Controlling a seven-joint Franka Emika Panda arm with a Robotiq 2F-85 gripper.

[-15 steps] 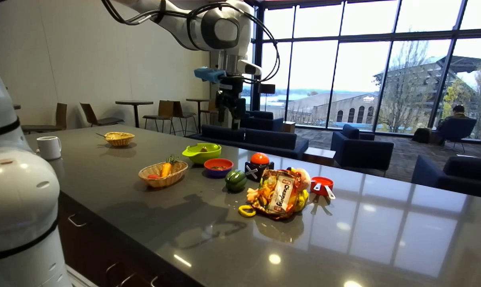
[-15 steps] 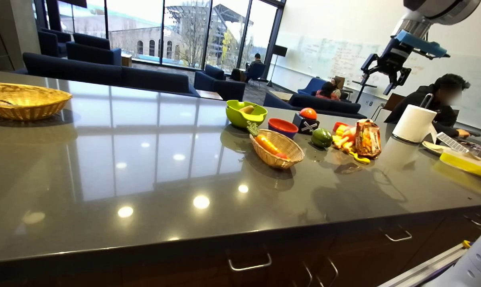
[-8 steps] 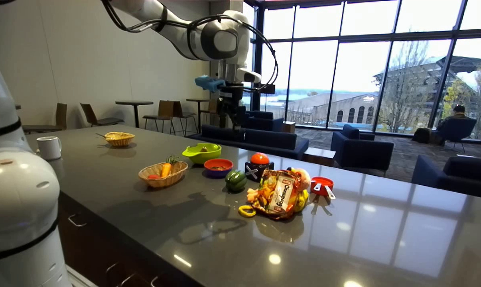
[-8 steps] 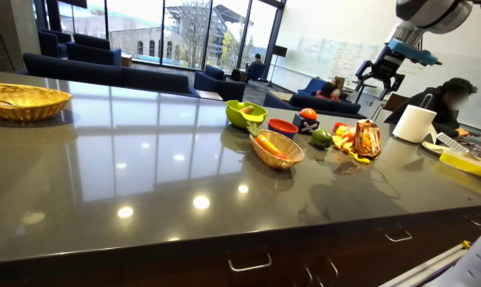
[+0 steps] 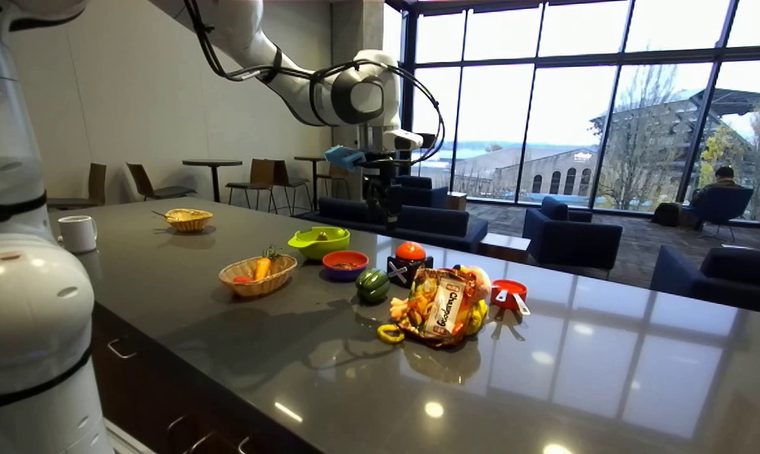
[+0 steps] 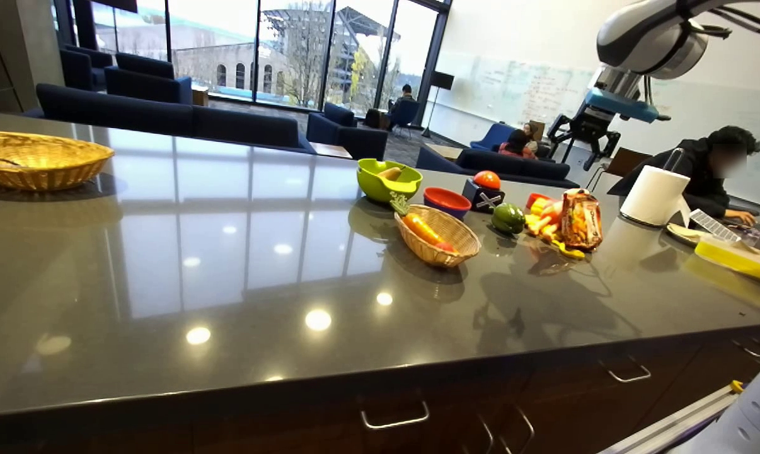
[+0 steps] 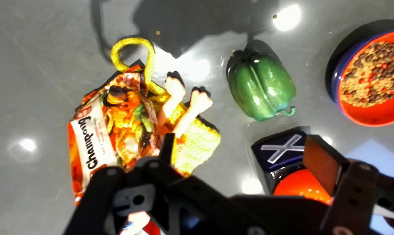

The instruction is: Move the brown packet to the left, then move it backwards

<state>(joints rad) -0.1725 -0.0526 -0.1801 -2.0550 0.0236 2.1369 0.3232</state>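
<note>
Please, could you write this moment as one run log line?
fingers: open, empty, above counter | packet: on counter, not gripped | pepper: between packet and red bowl

1 carrot [image 5: 263, 269] in wicker basket [image 5: 263, 289]; green pepper [image 7: 262, 86] near red-lined bowl [image 7: 367, 116]; white mug [image 5: 76, 234] on grey counter [image 5: 153, 277]

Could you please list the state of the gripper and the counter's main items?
Gripper: open, holding nothing
Packet: crinkled, tilted, seal unclear
Pepper: looks whole, on its side
Red bowl: part-filled, grainy contents
Green bowl: upright, occupied
Baskets: both upright
Mug: upright, contents hidden
Paper roll: standing upright
Button: upright, pressed state unclear
</note>
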